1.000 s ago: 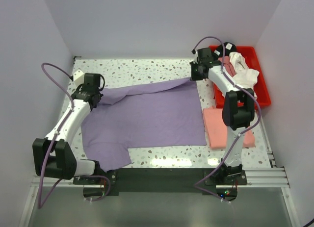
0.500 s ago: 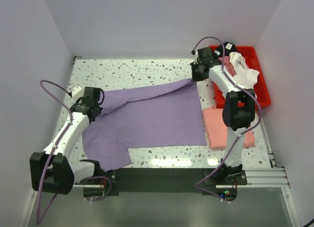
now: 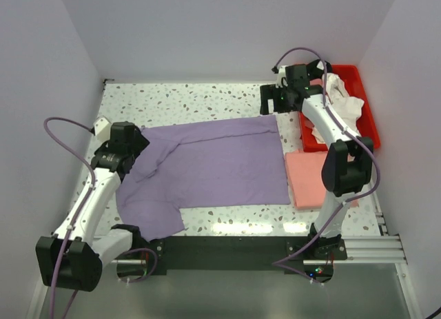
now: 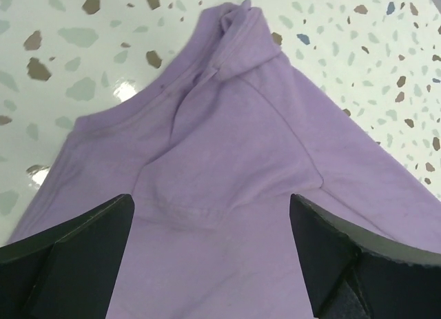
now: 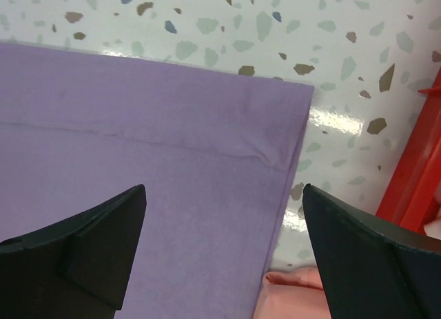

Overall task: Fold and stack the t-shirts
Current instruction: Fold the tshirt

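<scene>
We see that the left arm (image 3: 93, 198) and the right arm (image 3: 329, 122) have white links and black joint housings. A thin purple cable (image 3: 298, 50) runs in loops along each one. Their fingers (image 4: 76, 243) are black, matte wedges.

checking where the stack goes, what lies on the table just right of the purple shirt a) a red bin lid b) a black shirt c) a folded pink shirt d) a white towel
c: a folded salmon-pink shirt lies flat beside the right edge of the purple shirt, nearer than the red bin.
</scene>
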### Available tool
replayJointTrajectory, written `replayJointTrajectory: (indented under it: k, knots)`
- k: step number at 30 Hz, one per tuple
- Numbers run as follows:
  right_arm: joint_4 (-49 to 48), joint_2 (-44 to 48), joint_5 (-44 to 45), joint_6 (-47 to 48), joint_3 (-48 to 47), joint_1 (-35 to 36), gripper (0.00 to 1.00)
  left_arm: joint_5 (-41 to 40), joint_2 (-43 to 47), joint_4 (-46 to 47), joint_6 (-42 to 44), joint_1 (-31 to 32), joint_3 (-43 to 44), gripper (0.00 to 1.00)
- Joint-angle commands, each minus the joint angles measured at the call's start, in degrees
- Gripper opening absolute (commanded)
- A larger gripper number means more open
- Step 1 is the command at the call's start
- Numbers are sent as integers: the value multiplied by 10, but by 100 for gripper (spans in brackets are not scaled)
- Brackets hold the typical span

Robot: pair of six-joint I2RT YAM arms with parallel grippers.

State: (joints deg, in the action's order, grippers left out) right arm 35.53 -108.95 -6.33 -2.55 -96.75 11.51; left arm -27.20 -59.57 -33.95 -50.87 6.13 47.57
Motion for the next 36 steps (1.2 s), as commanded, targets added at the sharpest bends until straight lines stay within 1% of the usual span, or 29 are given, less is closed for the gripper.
replayJointTrajectory:
  k: [1, 3, 4, 6, 7, 8, 9, 10, 11, 13, 14, 16, 17, 19, 21, 25, 26, 28, 29, 32, 33, 36]
  knots:
    - [-31, 22, -67, -8, 2, 2, 99, 18, -67, 95, 38, -6, 23, 100]
    - [-37, 11, -83, -16, -2, 6, 99, 27, -112, 113, 65, -14, 54, 100]
    - [-40, -1, -87, -16, -4, 8, 99, 32, -157, 134, 76, -29, 66, 100]
    - [-40, -17, -92, -18, -15, 15, 99, 46, -201, 149, 94, -47, 96, 95]
    - [-43, -24, -92, -19, -19, 17, 99, 64, -241, 175, 107, -61, 106, 93]
    - [-44, -42, -92, -20, -26, 19, 99, 89, -260, 180, 121, -85, 129, 88]
    - [-47, -50, -93, -25, -36, 20, 99, 134, -278, 187, 129, -97, 139, 84]
    - [-49, -58, -94, -28, -42, 21, 99, 139, -308, 204, 134, -114, 153, 82]
    - [-50, -73, -95, -31, -48, 21, 99, 141, -321, 209, 140, -121, 160, 78]
    - [-56, -89, -97, -39, -63, 21, 99, 144, -358, 225, 149, -138, 175, 76]
    - [-61, -102, -98, -40, -66, 22, 99, 154, -370, 225, 157, -146, 183, 71]
    - [-71, -115, -102, -47, -73, 22, 99, 173, -400, 245, 164, -161, 190, 67]
    - [-73, -122, -104, -49, -77, 22, 99, 176, -410, 253, 174, -165, 195, 64]
    - [-72, -145, -110, -54, -91, 22, 99, 208, -439, 273, 183, -177, 206, 60]
    - [-76, -164, -110, -58, -99, 23, 99, 238, -455, 279, 188, -184, 213, 52]
    - [-86, -188, -104, -62, -111, 22, 99, 265, -481, 318, 184, -191, 209, 39]
    - [-86, -194, -102, -64, -114, 22, 99, 269, -484, 325, 182, -192, 208, 33]
    - [-85, -207, -98, -67, -122, 22, 99, 283, -492, 331, 180, -194, 208, 25]
    - [-85, -210, -92, -67, -125, 22, 99, 282, -494, 331, 176, -195, 209, 16]
    - [-79, -222, -77, -69, -130, 22, 99, 274, -493, 331, 169, -198, 209, 0]
    - [-78, -225, -63, -69, -134, 22, 99, 256, -492, 331, 169, -199, 210, 0]
    - [-69, -241, -35, -72, -149, 22, 99, 251, -492, 326, 169, -207, 214, 0]
